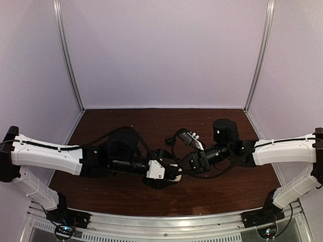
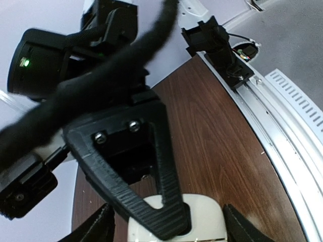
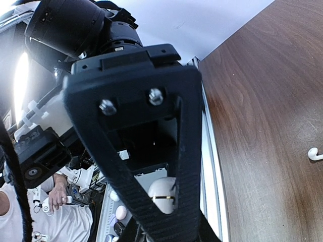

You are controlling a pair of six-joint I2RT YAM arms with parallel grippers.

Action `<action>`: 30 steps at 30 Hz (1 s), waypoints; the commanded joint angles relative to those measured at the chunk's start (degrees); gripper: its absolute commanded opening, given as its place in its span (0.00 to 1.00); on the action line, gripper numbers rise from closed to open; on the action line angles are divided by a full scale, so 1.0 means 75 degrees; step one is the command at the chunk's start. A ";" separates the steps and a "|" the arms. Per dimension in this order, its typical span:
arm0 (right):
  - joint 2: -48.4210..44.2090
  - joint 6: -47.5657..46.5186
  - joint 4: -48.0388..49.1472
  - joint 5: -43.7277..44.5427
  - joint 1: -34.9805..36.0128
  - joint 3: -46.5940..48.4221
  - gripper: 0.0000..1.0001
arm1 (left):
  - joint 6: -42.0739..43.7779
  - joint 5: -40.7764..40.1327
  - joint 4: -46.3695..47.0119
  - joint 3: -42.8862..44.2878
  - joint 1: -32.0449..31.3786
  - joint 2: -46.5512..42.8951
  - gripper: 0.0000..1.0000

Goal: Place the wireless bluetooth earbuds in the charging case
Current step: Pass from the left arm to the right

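The white charging case [image 2: 207,219] sits between the two fingers of my left gripper [image 2: 169,229]. The right-hand finger [image 2: 242,229] is at its edge, while the other side is covered, so contact is unclear. My right gripper [image 3: 169,232] is partly open, its black fingers [image 2: 121,186] narrowing to a point that rests on a dark recess in the case's top. The case shows at those tips. Through the gap in its fingers I see the case [image 3: 162,191] with a gold seam. One white earbud [image 3: 314,154] with a short stem lies on the brown table. The other earbuds are out of view.
Both arms meet well above the middle of the wooden table [image 1: 126,126], left gripper [image 1: 169,174] facing right gripper [image 1: 182,169]. A metal rail [image 2: 282,131] runs along the near edge by the right arm's base [image 2: 222,50]. White walls enclose the other sides.
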 commanded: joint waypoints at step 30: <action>-0.0535 0.1415 0.4563 0.5129 -0.0072 -0.0879 0.15 | -0.2886 -0.4205 0.4204 -0.0417 0.0015 0.0151 0.86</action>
